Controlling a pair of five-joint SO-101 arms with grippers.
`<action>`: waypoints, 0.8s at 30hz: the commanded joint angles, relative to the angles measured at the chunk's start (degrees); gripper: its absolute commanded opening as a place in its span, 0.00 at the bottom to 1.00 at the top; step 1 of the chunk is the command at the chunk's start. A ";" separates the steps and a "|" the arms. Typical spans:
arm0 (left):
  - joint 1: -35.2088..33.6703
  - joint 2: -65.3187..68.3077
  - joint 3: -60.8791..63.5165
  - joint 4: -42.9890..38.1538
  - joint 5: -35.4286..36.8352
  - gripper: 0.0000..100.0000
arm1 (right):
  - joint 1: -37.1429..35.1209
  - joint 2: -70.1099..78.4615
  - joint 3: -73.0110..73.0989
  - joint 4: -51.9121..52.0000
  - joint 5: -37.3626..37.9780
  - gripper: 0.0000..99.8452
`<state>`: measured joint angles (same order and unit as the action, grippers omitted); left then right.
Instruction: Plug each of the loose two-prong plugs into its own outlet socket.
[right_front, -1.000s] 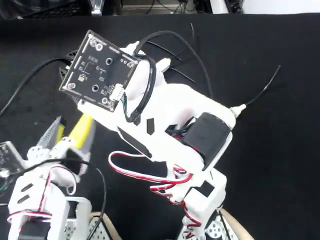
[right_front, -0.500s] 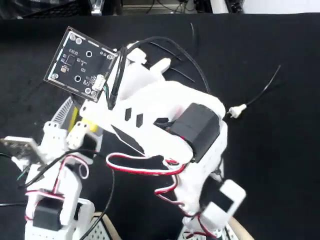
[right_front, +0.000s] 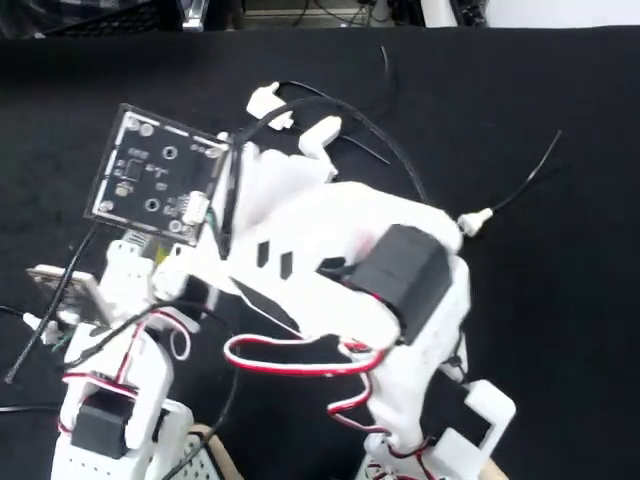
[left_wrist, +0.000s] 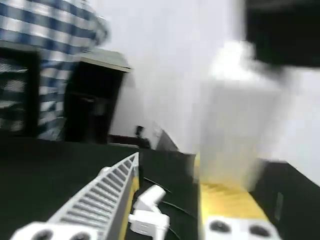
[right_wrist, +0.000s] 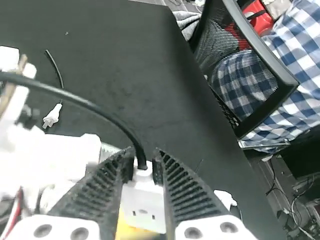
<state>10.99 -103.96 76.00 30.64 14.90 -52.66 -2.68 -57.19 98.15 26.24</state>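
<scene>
Three loose plugs (right_front: 474, 218) on table (right_front: 560, 340); right end effector (right_wrist: 143, 153) clamps outlet socket (right_wrist: 140, 196).

White, black-corded plugs.
Held outlet socket sits between your right gripper's (right_wrist: 143, 167) jaws; loose plug (right_front: 476, 217) lies on the counter (right_front: 570, 320).
</scene>
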 joint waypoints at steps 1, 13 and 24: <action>6.37 -0.18 0.66 -1.85 -4.48 0.18 | -1.49 1.01 -0.48 -1.49 0.88 0.01; -4.00 -0.44 -1.54 -2.29 -3.25 0.18 | -1.58 -0.40 0.22 2.99 -0.26 0.01; -12.79 -0.26 -3.82 -2.37 1.76 0.18 | -0.97 -15.52 19.21 1.67 -0.79 0.01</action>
<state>-1.14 -104.22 75.30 29.93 16.13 -54.07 -12.18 -45.67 99.38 25.54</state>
